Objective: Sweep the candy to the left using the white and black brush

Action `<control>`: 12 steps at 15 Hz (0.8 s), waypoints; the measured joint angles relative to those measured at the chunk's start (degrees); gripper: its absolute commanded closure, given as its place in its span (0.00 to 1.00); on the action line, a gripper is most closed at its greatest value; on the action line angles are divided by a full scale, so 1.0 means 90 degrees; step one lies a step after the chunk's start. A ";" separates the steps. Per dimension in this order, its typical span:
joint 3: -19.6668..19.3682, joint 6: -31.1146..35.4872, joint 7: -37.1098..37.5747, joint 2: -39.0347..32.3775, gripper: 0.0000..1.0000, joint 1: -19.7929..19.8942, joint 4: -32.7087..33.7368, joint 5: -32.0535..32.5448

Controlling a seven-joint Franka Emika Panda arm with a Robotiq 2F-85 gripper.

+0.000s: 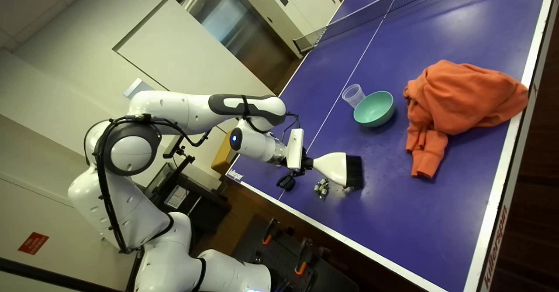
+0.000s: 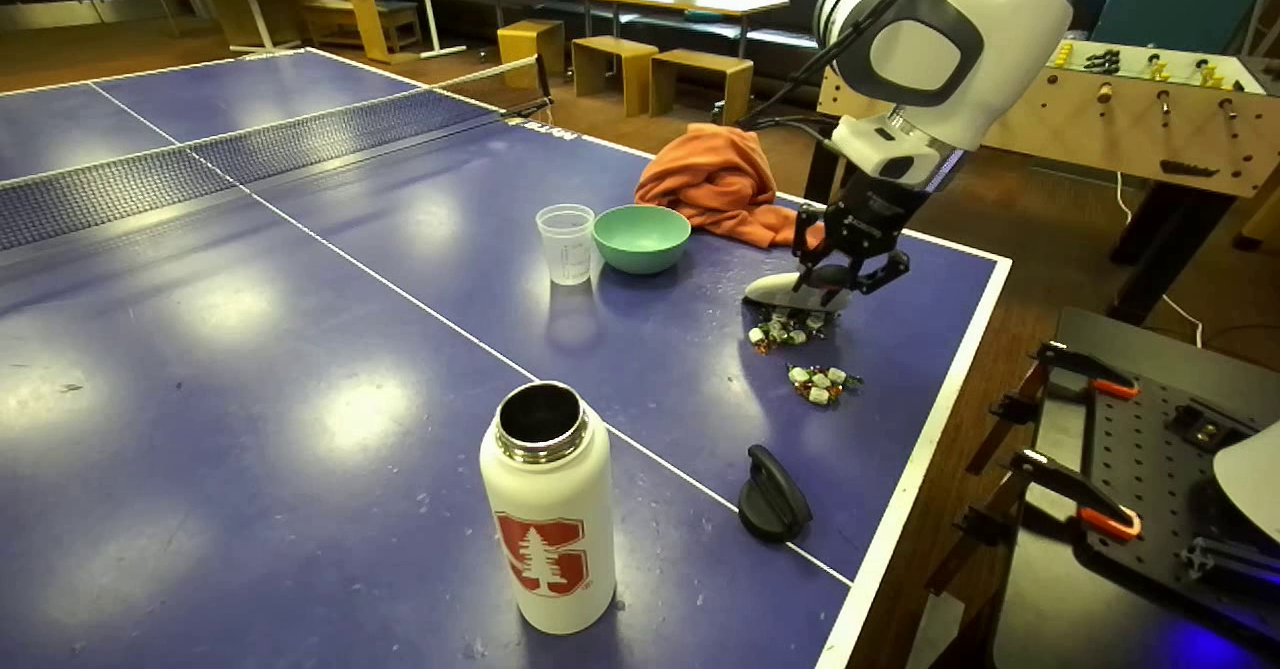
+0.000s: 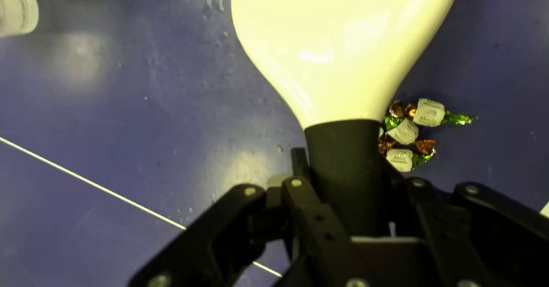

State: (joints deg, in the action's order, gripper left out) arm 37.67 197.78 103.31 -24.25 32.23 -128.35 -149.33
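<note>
The white and black brush has a white fan-shaped body, black bristles and a black handle. My gripper is shut on the handle, one finger on each side; it also shows in an exterior view. The brush is low over the blue table; I cannot tell if the bristles touch it. Candy lies in two groups. One cluster is beside the handle, also in the wrist view and an exterior view. Another lies by the brush's body, partly hidden. The wrist view cuts off the bristles.
A teal bowl and clear plastic cup stand beyond the brush. An orange cloth lies near a table edge. A white bottle and black lid are on the table. A net crosses it.
</note>
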 measured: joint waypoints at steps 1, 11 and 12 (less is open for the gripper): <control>0.0125 0.0000 0.0003 -0.0032 0.88 -0.0003 -0.0008 0.0000; 0.0887 0.0000 0.0196 -0.0110 0.88 -0.0703 -0.0042 0.0000; 0.0891 0.0000 0.0219 -0.0110 0.88 -0.0846 -0.0047 0.0000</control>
State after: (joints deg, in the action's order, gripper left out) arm 45.68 197.78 105.28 -25.25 24.61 -128.78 -149.33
